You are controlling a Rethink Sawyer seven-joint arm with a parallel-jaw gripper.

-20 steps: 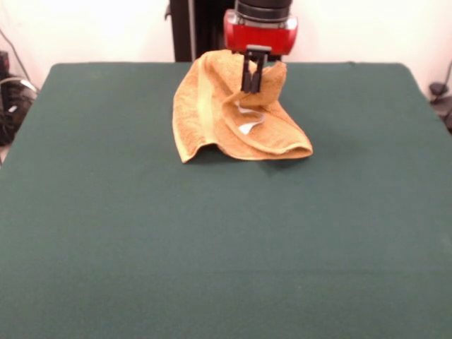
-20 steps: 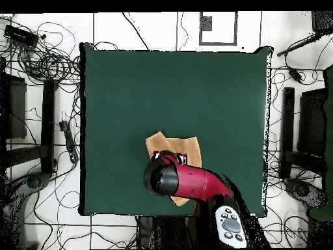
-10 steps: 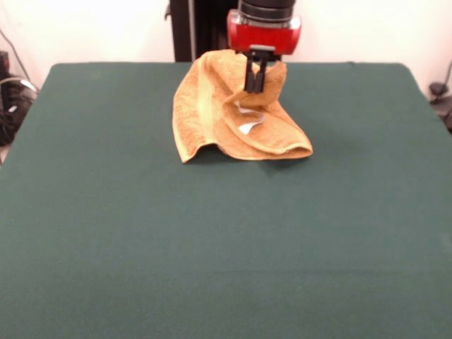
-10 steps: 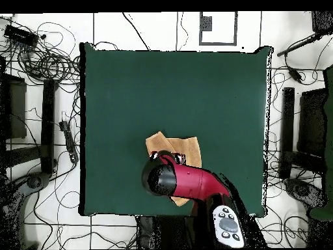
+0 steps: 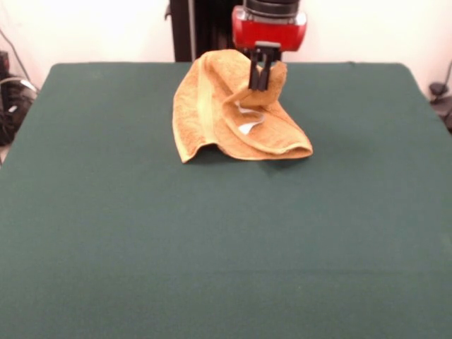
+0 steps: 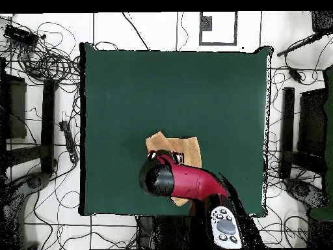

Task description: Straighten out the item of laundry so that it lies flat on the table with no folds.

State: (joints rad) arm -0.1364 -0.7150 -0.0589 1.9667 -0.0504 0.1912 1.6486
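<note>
The item of laundry, a golden-orange terry towel, stands bunched and folded near the far edge of the dark green table. Its upper part is lifted while the lower folds rest on the cloth, with a small white tag showing among them. My gripper hangs from the red wrist and is shut on the towel's raised top fold. From overhead, the red arm hides most of the towel, leaving its far part, right side and a bit of its near end visible.
Cables and dark equipment lie on the floor around the table in the overhead view. A black post stands behind the table's far edge.
The gripper has risen slightly and shifted a little to the right in the front view, still pinching the towel's top fold. The lower folds have stayed put.
</note>
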